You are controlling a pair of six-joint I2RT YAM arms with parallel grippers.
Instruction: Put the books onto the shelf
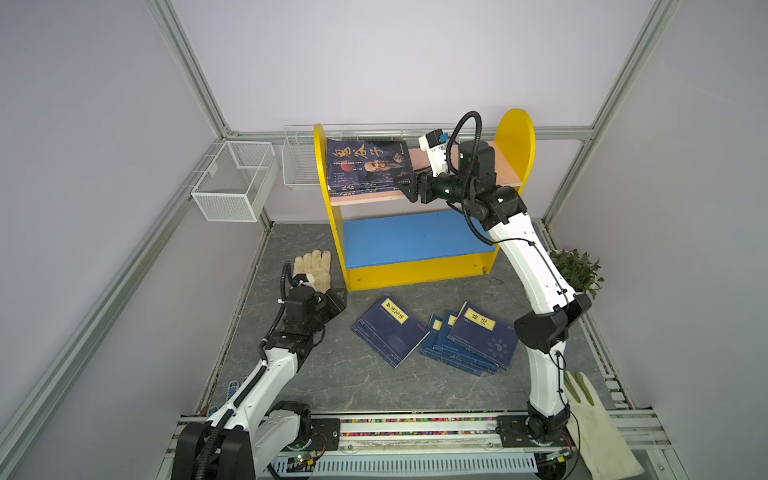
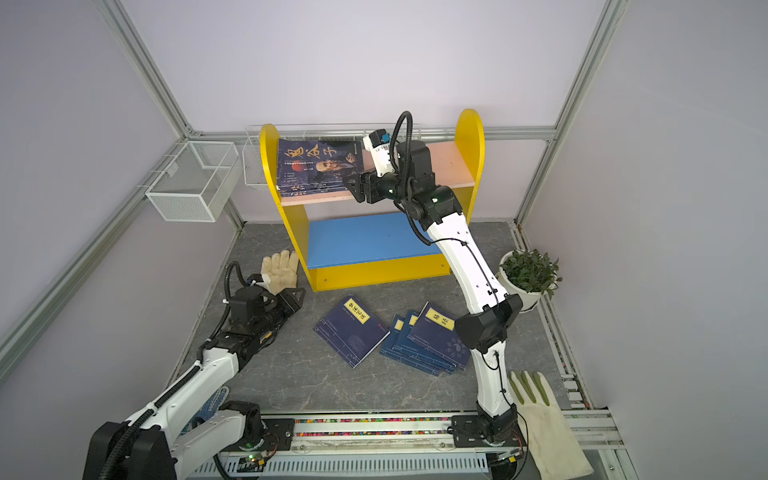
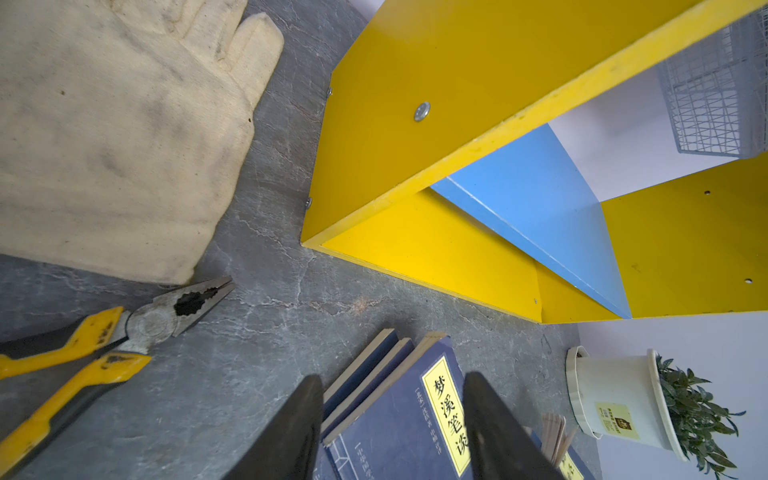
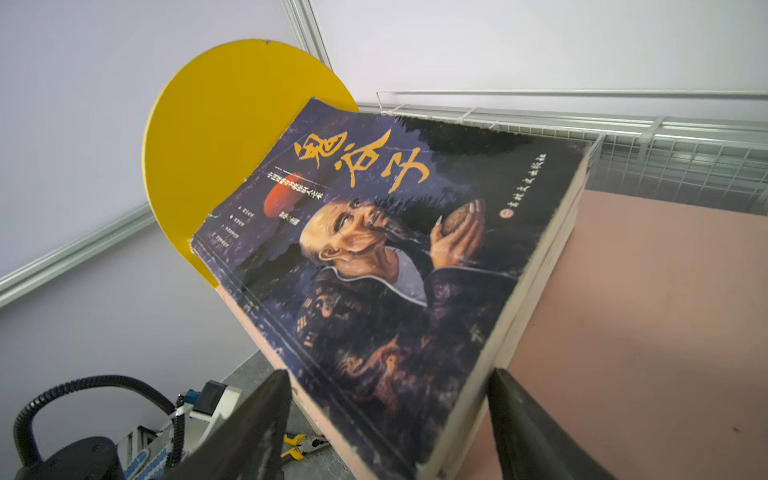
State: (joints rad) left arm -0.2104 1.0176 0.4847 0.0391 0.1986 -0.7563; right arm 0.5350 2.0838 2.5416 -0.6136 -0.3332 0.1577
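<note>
Evidently the placing step is in hand. The small two-tier wooden shelf with yellow round-topped sides [image 1: 515, 137] stands at the upper middle of both top views. A stack of thick dark glossy paperbacks with large Chinese characters [image 1: 365, 166] lies flat at the left end of its pink upper board [image 1: 505, 166].

The right jaws stand apart at the stack's near right corner. In the right wrist view the top cover [image 4: 374, 270] sits between them with neither visibly pressing it, so nothing looks clamped. The blue lower board [image 1: 407, 237] is bare.

Lower in the frame, on the grey marbled table [image 1: 332, 386], lies a small stack of thin navy books, the top one with a yellow label [image 1: 388, 332]. A fanned pile of similar navy books [image 1: 469, 340] lies just to its right. The left jaws, also apart and empty, hover to the left of those books.

Next, I judge, the right jaws should back straight off without dragging the top paperback, then drop to the table. Thin flat books call for a jaw worked under an edge.
</note>
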